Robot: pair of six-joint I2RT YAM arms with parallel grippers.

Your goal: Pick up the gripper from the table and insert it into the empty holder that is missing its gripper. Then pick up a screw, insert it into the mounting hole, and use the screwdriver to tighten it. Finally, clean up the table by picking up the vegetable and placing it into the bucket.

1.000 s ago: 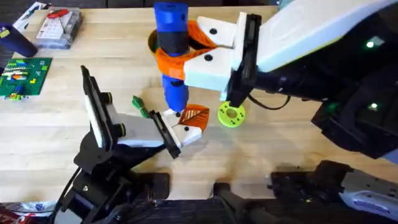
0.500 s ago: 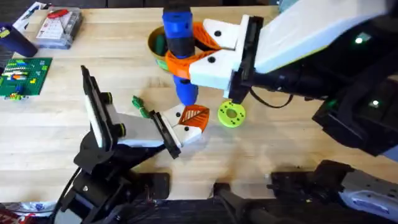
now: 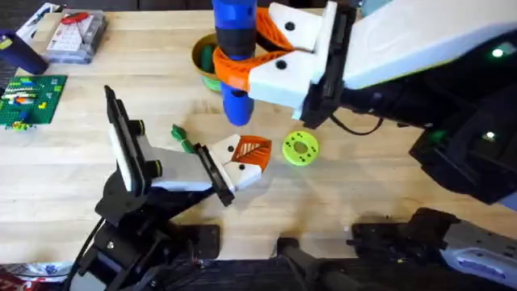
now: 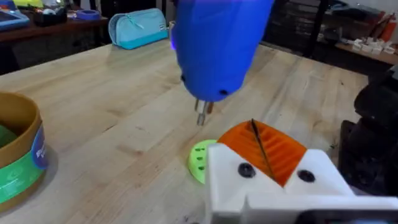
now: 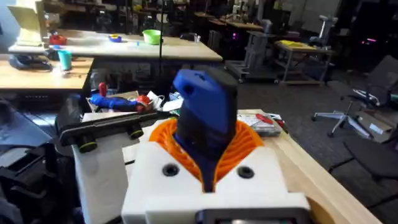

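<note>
Lifted higher, screwdriver [image 3: 234, 48] stays clamped in right jaws, above gripper [image 3: 246, 153]

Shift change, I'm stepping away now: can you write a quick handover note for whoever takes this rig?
Right gripper: shut on the thick blue cylindrical screwdriver, raised above the wooden table.
Left gripper: shut, empty.
Its orange-tipped white fingers are above the table, by the lime disc.
Thin dark-green vegetable lies on the table; yellow bucket behind.
Screw tightness unconfirmed.
Left: vegetable into bucket.

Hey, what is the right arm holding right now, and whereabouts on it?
The right tool clamps the blue screwdriver around its mid-body, tip pointing down above the table.
</note>
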